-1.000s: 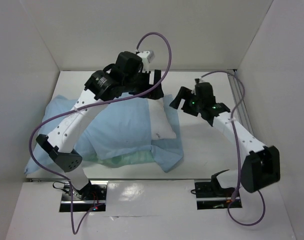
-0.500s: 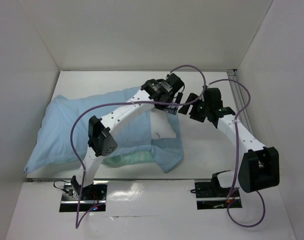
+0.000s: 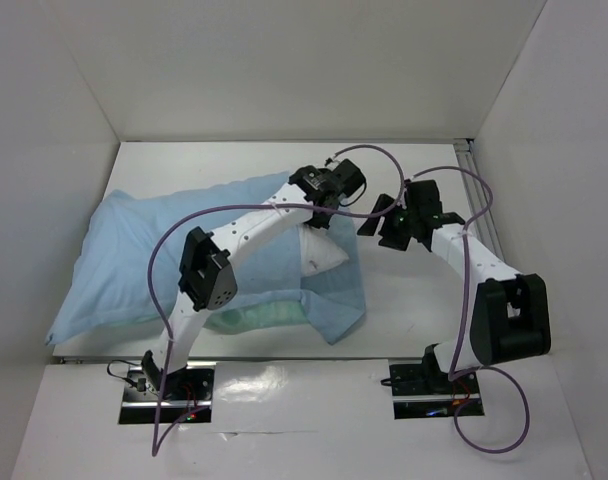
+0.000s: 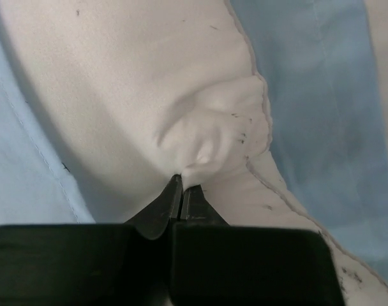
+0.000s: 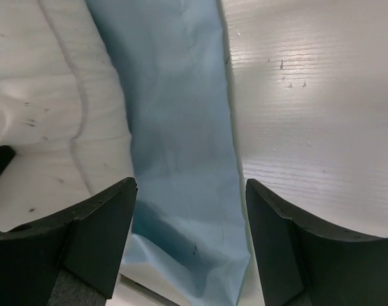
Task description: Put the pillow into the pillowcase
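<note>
The light-blue pillowcase (image 3: 144, 260) lies across the table's left and middle, bulging with the pillow inside. Its sea-green face (image 3: 269, 318) shows at the near fold. The pillow's white end (image 3: 324, 252) sticks out of the opening. My left gripper (image 3: 322, 222) is down on that end, and in the left wrist view it (image 4: 183, 186) is shut on a pinched fold of the pillow (image 4: 207, 143). My right gripper (image 3: 376, 228) hovers just right of the opening. It (image 5: 189, 213) is open over a strip of the pillowcase (image 5: 175, 127), with the pillow (image 5: 47, 95) to its left.
White walls close in the table at the left, back and right. A metal rail (image 3: 479, 195) runs along the right wall. Purple cables (image 3: 379, 160) loop over both arms. Bare white table (image 5: 309, 95) lies right of the pillowcase.
My left arm came down onto the pillow's exposed end and shut on it. My right gripper moved lower and narrowed slightly.
</note>
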Available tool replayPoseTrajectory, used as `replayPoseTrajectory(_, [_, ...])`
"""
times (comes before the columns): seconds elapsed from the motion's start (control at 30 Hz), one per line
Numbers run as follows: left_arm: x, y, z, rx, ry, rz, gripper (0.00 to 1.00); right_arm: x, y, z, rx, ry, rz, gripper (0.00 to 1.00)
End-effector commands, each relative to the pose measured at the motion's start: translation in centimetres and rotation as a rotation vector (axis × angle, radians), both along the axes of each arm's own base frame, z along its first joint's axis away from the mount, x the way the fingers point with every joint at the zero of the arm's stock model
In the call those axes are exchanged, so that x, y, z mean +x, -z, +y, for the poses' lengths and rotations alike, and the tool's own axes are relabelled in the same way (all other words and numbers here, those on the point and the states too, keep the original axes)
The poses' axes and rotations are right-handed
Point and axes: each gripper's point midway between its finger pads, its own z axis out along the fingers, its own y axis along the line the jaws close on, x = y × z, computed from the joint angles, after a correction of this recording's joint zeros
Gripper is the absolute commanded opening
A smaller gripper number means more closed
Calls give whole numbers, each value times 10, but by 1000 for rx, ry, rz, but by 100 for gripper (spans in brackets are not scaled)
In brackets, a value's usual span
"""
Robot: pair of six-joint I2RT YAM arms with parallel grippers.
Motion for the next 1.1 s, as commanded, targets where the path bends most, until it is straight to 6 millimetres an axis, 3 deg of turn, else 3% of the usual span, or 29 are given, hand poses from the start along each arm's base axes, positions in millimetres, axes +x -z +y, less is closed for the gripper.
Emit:
replayPoseTrajectory(0.0, [-4,-58,21,-102,31,-13,0,3,-14,-8,-24,12,-66,76])
replayPoseTrajectory(0.03, [-10,-77,17,-168,62,-32,0,6,-18,-9,-39,7,-79,76])
replayPoseTrajectory(0.07, [-23,-128,21,-288,89,-110,0,9,-25,-7,-53,8,-104,75])
replayPoseTrajectory(0.1, [-37,-150,11,-392,164,-115,0,9,-29,-4,-73,-8,-115,75])
replayPoseTrajectory(0.17, [-43,-185,15,-549,211,-179,0,11,-45,13,-82,-42,-166,75])
replayPoseTrajectory(0.2, [-59,-223,27,-643,249,-240,0,13,-50,22,-67,-65,-194,75])
replayPoseTrajectory(0.23, [-70,-221,24,-697,298,-208,0,11,-59,36,-36,-94,-219,75])
replayPoseTrajectory(0.27, [-70,-241,24,-753,336,-276,0,12,-66,48,6,-126,-255,75])
replayPoseTrajectory(0.33, [-81,-262,37,-821,374,-310,0,14,-79,67,78,-161,-311,70])
replayPoseTrajectory(0.43, [-92,-274,42,-871,406,-325,0,6,-86,97,170,-260,-336,68])
replayPoseTrajectory(0.47, [-99,-279,47,-897,414,-332,0,5,-100,119,188,-313,-368,67])
replayPoseTrajectory(0.6, [-104,-285,57,-950,399,-348,0,0,-117,159,141,-363,-415,65])
replayPoseTrajectory(0.7, [-109,-272,54,-963,399,-297,0,6,-111,159,119,-293,-398,58])
replayPoseTrajectory(0.83, [-107,-267,63,-961,367,-306,0,1,-125,137,84,-181,-437,56])
replayPoseTrajectory(0.9, [-106,-266,69,-965,359,-308,0,-11,-134,135,102,-190,-465,53])
replayPoseTrajectory(1.07, [-104,-275,74,-1014,374,-313,0,-46,-117,170,154,-339,-397,48])
